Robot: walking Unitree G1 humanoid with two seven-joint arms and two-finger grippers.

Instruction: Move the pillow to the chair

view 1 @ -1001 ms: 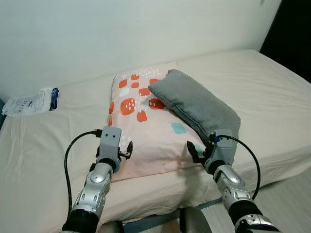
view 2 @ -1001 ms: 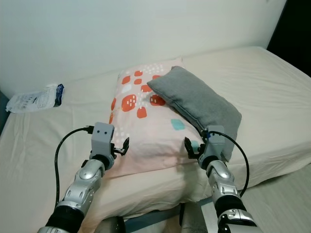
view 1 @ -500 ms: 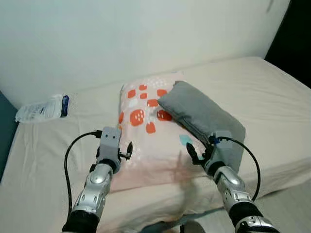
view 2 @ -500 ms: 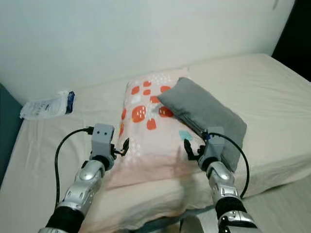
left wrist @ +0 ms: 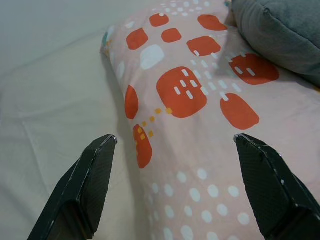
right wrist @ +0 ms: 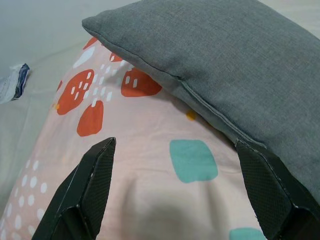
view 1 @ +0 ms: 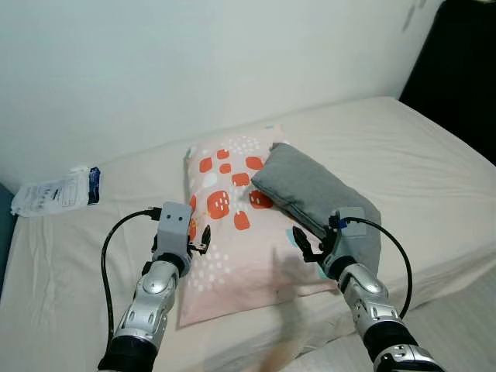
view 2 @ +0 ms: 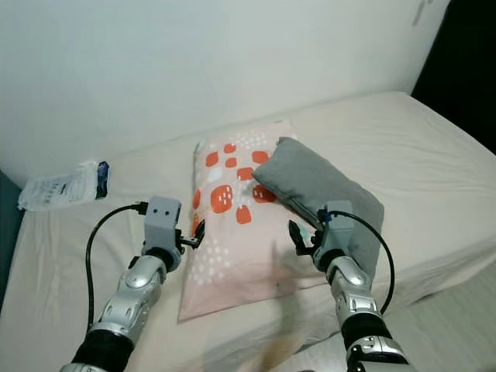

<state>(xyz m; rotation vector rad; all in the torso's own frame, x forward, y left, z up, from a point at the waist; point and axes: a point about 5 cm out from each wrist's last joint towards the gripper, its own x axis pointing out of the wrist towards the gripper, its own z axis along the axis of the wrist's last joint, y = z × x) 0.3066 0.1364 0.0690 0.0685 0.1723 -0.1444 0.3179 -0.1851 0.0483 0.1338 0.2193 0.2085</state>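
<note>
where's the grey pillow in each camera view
Left eye: grey pillow right of centre, by the right gripper.
Right eye: right of centre.
Left wrist: one corner at the frame's edge.
Right wrist: large, across the frame.
Shared landmark: the patterned pillow under it.

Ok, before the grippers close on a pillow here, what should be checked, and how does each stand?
1. Left gripper open: ok.
2. Right gripper open: ok.
3. Left gripper at the pink pillow's left edge: ok.
4. Right gripper near the pink pillow's right side, where the grey pillow lies: ok.
5. Pink pillow free to lift alone: not ok, the grey pillow rests on it.
6. Chair located: cannot tell.
7. Packet on the bed clear of both arms: ok.
</note>
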